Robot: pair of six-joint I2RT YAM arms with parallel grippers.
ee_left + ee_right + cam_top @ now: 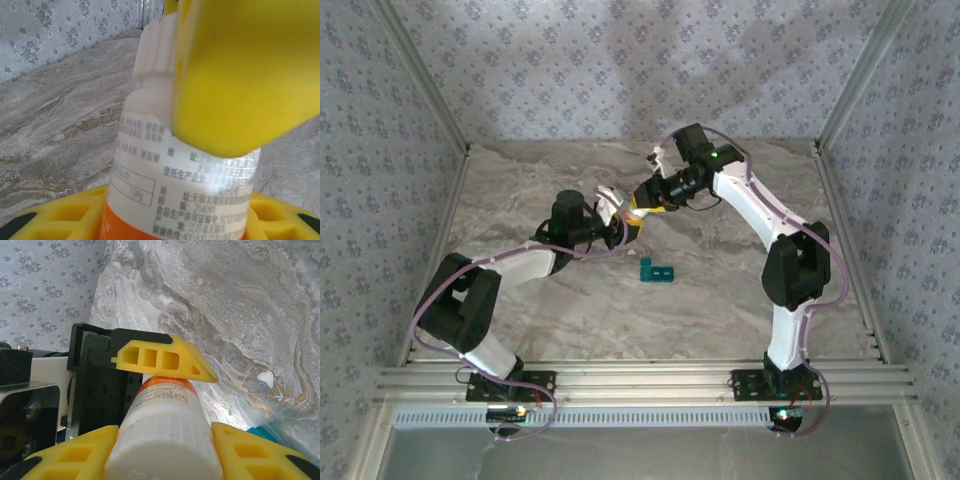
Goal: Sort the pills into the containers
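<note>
A white bottle (165,440) with an orange band is held off the table between both grippers. My right gripper (165,460) is shut on its ribbed white cap. My left gripper (175,220) is shut round the orange lower end, and one of its yellow fingers (160,360) lies against that end. The right gripper's yellow finger (240,75) covers the cap in the left wrist view. In the top view the two grippers (625,228) (640,203) meet at mid-table. The teal containers (657,270) lie on the table just in front of them, and a teal corner (260,432) shows past the bottle. The pills are out of view.
The marble-patterned table (720,310) is closed in by patterned walls (390,150) on three sides. Aluminium rails (640,380) run along the near edge at the arm bases. Open table lies to the left and right of the containers.
</note>
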